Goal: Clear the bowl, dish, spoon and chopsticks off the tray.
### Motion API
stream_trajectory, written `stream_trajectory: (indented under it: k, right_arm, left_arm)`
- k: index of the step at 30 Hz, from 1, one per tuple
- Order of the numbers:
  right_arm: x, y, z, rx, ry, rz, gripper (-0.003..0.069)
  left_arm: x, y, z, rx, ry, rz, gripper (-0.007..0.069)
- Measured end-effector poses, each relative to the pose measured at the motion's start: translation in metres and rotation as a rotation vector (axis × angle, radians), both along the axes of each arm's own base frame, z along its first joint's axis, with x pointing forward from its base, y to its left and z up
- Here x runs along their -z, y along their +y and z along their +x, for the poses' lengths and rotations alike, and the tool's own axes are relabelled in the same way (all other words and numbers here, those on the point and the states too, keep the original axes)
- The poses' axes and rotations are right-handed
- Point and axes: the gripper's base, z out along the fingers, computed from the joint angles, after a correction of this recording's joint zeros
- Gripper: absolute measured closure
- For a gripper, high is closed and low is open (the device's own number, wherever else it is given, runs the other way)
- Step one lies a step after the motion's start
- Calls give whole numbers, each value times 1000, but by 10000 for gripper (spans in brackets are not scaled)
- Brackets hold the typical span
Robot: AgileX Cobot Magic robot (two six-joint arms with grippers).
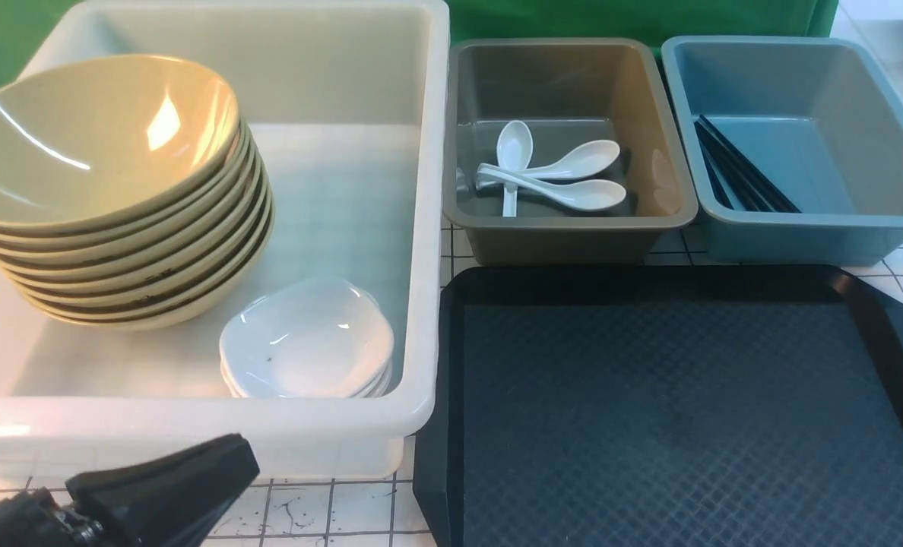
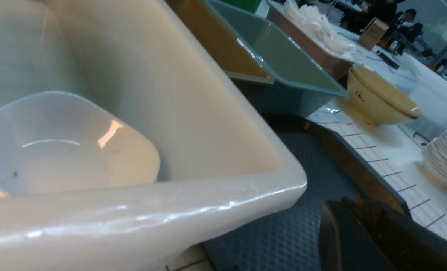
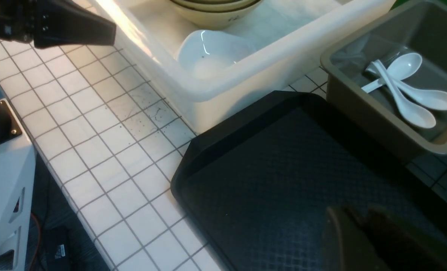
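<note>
we see the black tray [image 1: 679, 410] bare; bowls [image 1: 109, 190] and dishes [image 1: 307, 342] in the white tub [image 1: 421, 228] left of it, spoons [image 1: 558, 178] and chopsticks [image 1: 740, 178] in bins behind. left tool [image 1: 223, 456] pressed together, empty; right tool's state unclear. clearing looks finished; next, we judge, only parking remains.

Bright overhead light flares off the top bowl [image 1: 94, 137] at the front view's upper left and washes the white tub [image 1: 421, 228] rim pale. Soft shadows pool inside the grey bin [image 1: 565, 228]. The left wrist view is warm-tinted, its lower edge blurred; the tray [image 1: 679, 410] stays dim.
</note>
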Motion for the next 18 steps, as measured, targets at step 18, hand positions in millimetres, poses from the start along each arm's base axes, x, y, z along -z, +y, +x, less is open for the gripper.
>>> stream_trajectory:
  k: [18]
  right_arm:
    - [2,-1,0,7,16,-19,548]
  left_arm:
    - [8,1,-1,-5,60,56,626]
